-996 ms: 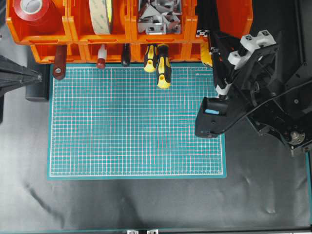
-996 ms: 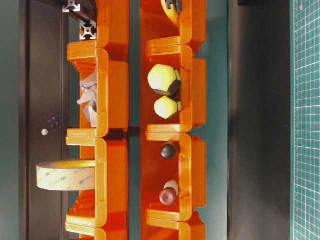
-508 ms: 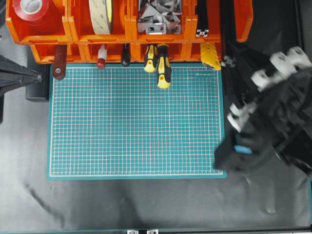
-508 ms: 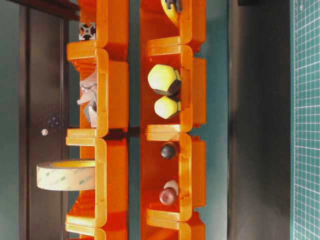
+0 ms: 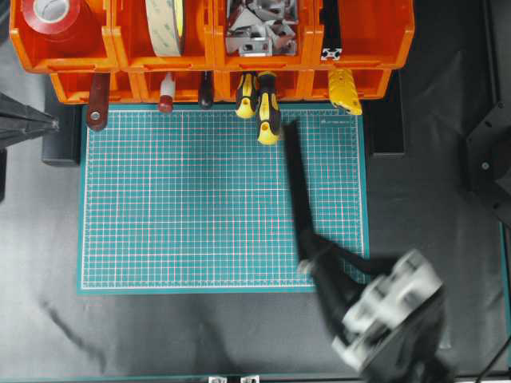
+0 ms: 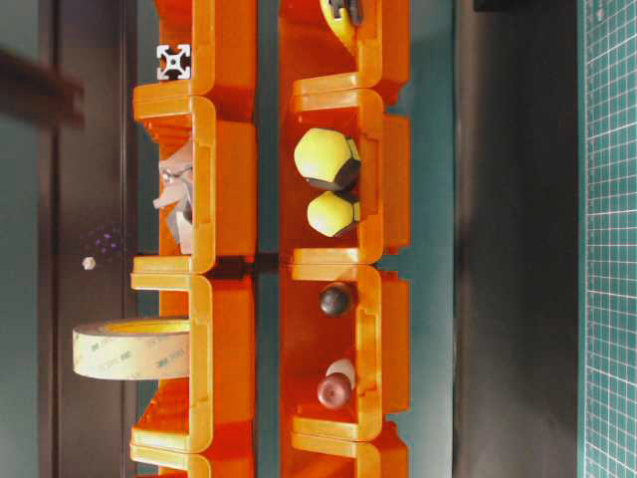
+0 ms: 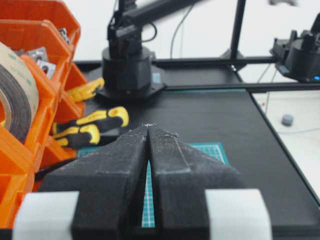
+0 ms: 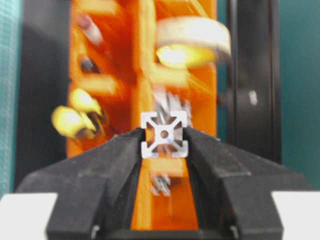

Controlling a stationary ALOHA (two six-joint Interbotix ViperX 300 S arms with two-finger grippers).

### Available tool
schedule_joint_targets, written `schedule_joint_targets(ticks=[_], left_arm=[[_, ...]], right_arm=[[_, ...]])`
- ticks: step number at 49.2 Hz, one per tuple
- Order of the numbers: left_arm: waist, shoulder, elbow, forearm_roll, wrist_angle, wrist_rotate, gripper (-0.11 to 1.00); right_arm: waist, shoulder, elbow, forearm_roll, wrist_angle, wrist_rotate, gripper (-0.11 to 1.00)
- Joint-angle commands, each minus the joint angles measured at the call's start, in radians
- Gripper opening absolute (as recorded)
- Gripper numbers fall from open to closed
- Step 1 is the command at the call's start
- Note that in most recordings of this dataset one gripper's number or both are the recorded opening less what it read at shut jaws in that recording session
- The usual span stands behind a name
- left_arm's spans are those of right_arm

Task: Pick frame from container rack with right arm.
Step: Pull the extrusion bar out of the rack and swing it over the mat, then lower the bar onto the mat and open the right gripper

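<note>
One frame (image 5: 294,183) is out of the container rack (image 5: 359,36) and in my right gripper (image 8: 165,137), whose two black fingers pinch its silvery cut end from either side, as the right wrist view shows. From overhead the black bar is a blurred streak in front of the rack. Its far tip is just short of the rack's lower row and its near end is at my pincer, well away from the rack. The blur suggests that my arm is mid-swing.

A second earlier my pincer was up at the rack's end bin, beside two extrusions with their cut ends showing. Half a second ago it had drawn back from the rack with the bar. Now it is far in front of the rack and has swung round, so the bar points back toward the bins. Only one cut end has shown in that bin since then: a second frame (image 5: 330,32) lies there untouched.

As I judge it, the pick itself is done, since the bar is clear of the rack and firmly held. What remains is to bring it to rest without clipping the rack's lower row.

My left gripper (image 7: 148,131) is off to the rack's other end, its fingers pressed together on nothing.
</note>
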Motion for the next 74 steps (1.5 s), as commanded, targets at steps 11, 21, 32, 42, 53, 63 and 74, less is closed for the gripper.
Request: schedule_joint_targets(ticks=[11,21,32,42,53,63,74], left_arm=[[0.003,-0.049,-0.043,0.003,0.058,-0.003,0.0],[0.003,-0.084,-0.052,0.003,0.089,-0.005,0.0],[0.003,-0.084,-0.051,0.003,0.091,-0.035,0.0],[0.002,-0.081,-0.049,0.003,0.091,-0.072,0.0],[0.003,-0.086,-0.052,0.003,0.089,-0.072,0.0],[0.003,-0.08,-0.049,0.003,0.086,-0.072,0.0],[0.003,-0.077,-0.044,0.003,0.091,-0.072,0.0]], right_arm=[[0.014,0.069,0.005,0.164,-0.206,-0.038,0.26],[-0.005,0.051,0.184,0.172,-0.36,-0.037,0.26],[-0.081,0.021,0.365,0.172,-0.578,-0.034,0.26],[-0.184,-0.002,0.495,0.163,-0.776,-0.041,0.26],[-0.295,-0.005,0.535,0.078,-0.907,-0.041,0.26],[-0.368,0.023,0.517,0.032,-0.962,-0.038,0.26],[-0.377,0.069,0.489,0.034,-0.986,-0.025,0.26]])
